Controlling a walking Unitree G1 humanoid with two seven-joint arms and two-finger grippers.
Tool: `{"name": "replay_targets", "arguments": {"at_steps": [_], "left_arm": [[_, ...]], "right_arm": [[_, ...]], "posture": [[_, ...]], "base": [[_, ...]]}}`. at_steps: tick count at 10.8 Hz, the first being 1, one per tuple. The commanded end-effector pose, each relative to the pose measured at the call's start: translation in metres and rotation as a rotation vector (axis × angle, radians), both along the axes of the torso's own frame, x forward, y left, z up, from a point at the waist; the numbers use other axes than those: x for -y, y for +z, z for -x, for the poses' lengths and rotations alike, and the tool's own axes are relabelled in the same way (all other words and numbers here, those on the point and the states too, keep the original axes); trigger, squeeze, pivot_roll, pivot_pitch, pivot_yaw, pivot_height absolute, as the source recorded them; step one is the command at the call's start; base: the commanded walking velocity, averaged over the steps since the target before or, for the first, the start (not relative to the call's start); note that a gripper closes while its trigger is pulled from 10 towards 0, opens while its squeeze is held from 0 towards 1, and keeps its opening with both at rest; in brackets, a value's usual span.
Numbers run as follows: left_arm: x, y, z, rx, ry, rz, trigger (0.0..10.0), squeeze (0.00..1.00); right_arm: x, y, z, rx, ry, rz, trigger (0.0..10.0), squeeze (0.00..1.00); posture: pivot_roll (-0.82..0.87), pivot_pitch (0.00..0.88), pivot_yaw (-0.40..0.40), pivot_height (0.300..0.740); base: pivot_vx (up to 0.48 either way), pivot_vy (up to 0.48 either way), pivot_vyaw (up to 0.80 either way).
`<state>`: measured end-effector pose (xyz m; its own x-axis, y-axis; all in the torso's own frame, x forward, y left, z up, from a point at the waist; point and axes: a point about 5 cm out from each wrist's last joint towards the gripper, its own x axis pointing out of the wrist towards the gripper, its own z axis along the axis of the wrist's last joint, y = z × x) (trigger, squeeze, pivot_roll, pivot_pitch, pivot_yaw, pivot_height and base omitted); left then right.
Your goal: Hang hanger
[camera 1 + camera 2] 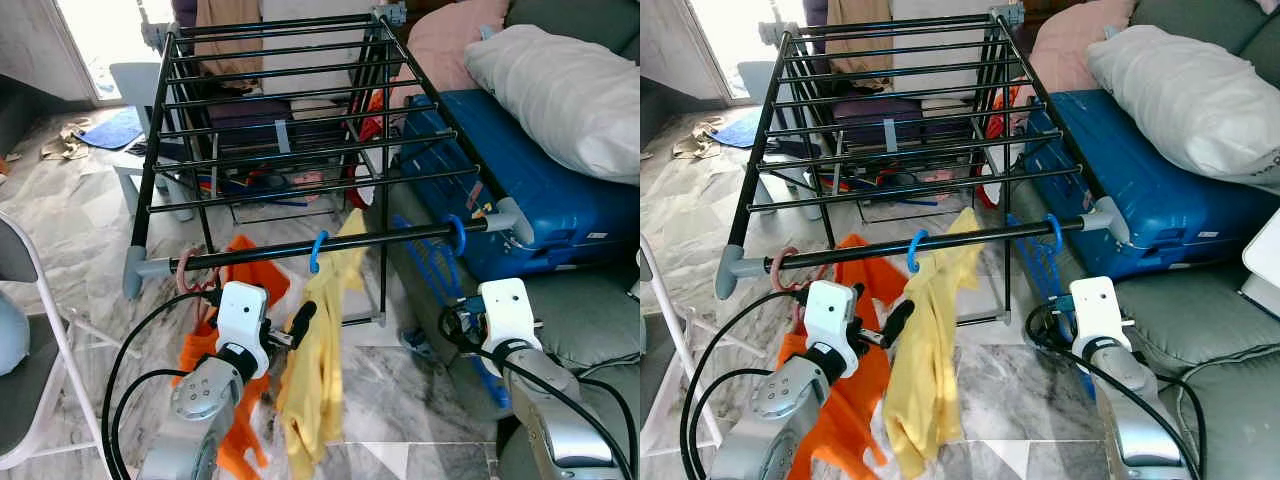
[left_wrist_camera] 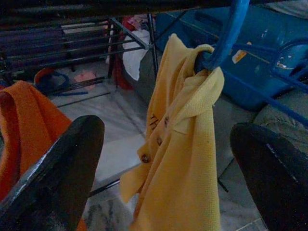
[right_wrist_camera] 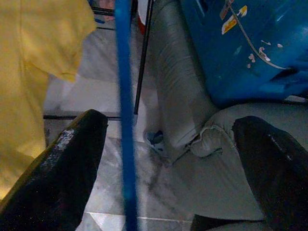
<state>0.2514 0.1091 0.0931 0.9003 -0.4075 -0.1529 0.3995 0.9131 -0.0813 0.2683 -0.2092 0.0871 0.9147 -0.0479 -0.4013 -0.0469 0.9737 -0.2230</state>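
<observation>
The left tool stands with its two black fingers spread wide and nothing between them, low in front of the drying rack at about 7 o'clock of the head view. Straight ahead of it hangs the yellow polo shirt on a blue hanger, whose hook is already over the rack's front rail. At 9 o'clock of that shirt an orange garment hangs from a pink hook on the same rail.

The right tool is likewise open and empty, low at about 5 o'clock, with a thin blue bar passing close between its fingers, apparently part of the bare blue hanger that hangs from the rail's right end by its hook. Beyond it lie the blue suitcase and the grey sofa.

The hangers look hung, so the step seems to be release and retreat. The next move probably calls for drawing both arms back without snagging the blue bar or the shirt
</observation>
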Motion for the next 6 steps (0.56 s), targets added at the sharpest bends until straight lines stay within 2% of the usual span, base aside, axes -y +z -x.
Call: {"name": "replay_targets", "arguments": {"at_steps": [1,2,6], "left_arm": [[0.0,0.0004,-0.0014,0.002,0.006,-0.008,10.0,0.0],[0.0001,0.0004,-0.0014,0.002,0.007,-0.008,10.0,0.0],[0.0007,-0.0004,-0.002,0.001,0.008,-0.008,10.0,0.0]], "right_arm": [[-0.0026,0.0073,-0.002,0.034,0.003,0.004,10.0,1.0],[-0.0027,0.0074,-0.0024,0.036,0.004,0.006,10.0,1.0],[-0.0054,0.0075,-0.0039,0.038,0.008,0.002,10.0,1.0]], "posture": [[-0.14,0.021,0.019,0.74],[-0.14,0.021,0.018,0.74],[-0.14,0.02,0.017,0.74]], "base": [[0.0,0.0,0.0],[0.0,0.0,0.0],[-0.276,0.0,0.0]]}}
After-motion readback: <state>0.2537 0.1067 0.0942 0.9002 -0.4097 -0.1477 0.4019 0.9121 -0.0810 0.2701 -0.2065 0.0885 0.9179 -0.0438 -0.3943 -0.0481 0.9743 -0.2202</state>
